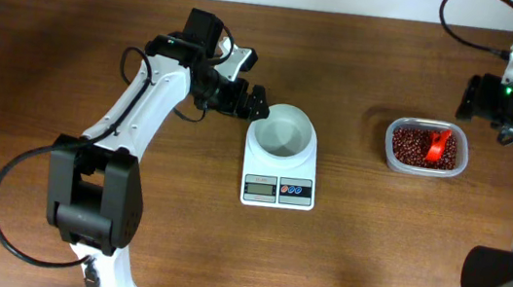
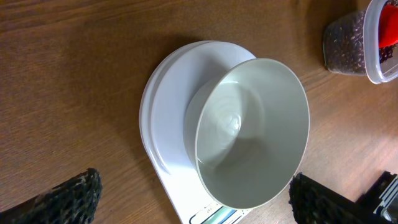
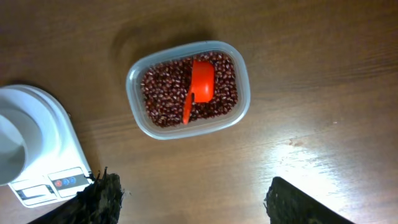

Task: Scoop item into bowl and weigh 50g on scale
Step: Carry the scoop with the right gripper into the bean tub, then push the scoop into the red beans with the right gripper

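Found left hand (image 1: 254, 101) wide open and empty, just beside bowl (image 1: 284, 130) on scale (image 1: 278, 190). Found right hand (image 3: 193, 202) spread open, gripping nothing — over tub (image 1: 388, 150) of beans (image 1: 413, 148), red scoop (image 1: 440, 144) lying on them.

- Overhead cam: fixed, far up, looks straight down on whole table (image 1: 44, 39). Both arms, scale (image 1: 278, 183), bowl (image 1: 284, 130) and tub (image 1: 426, 148) all in frame.
- L wrist cam: v. close, angled down onto bowl (image 2: 252, 134) on scale (image 2: 168, 93). L fingertips (image 2: 71, 199) in bottom corners, tub (image 2: 348, 46) cut off top right.
- R wrist cam: further back, faces roughly straight down on tub (image 3: 186, 90). R fingertips (image 3: 99, 199) along bottom edge, scale (image 3: 55, 143) and bit of bowl (image 3: 9, 140) at left edge.
- Shared: all 3 views catch scale, bowl and tub.
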Action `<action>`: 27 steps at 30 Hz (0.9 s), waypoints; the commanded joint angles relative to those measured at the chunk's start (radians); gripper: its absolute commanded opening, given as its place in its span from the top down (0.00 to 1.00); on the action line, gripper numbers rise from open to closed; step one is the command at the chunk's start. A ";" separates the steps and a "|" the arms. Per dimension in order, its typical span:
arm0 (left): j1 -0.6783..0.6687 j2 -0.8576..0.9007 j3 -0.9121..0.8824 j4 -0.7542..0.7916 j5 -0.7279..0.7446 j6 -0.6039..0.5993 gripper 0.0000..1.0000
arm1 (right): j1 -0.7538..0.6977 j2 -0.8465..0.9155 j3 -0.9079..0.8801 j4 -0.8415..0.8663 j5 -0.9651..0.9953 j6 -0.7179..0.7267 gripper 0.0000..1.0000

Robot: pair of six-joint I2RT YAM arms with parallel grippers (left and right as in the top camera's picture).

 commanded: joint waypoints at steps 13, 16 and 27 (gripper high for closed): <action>-0.002 -0.011 0.020 -0.001 -0.004 0.015 0.01 | 0.045 -0.015 -0.600 0.550 0.040 0.045 0.01; -0.002 -0.011 0.020 -0.001 -0.004 0.015 0.01 | 0.030 -0.014 -0.603 0.557 0.101 0.045 0.36; -0.002 -0.011 0.020 -0.001 -0.003 0.015 0.01 | 0.026 -0.013 -0.603 0.566 0.095 0.045 0.96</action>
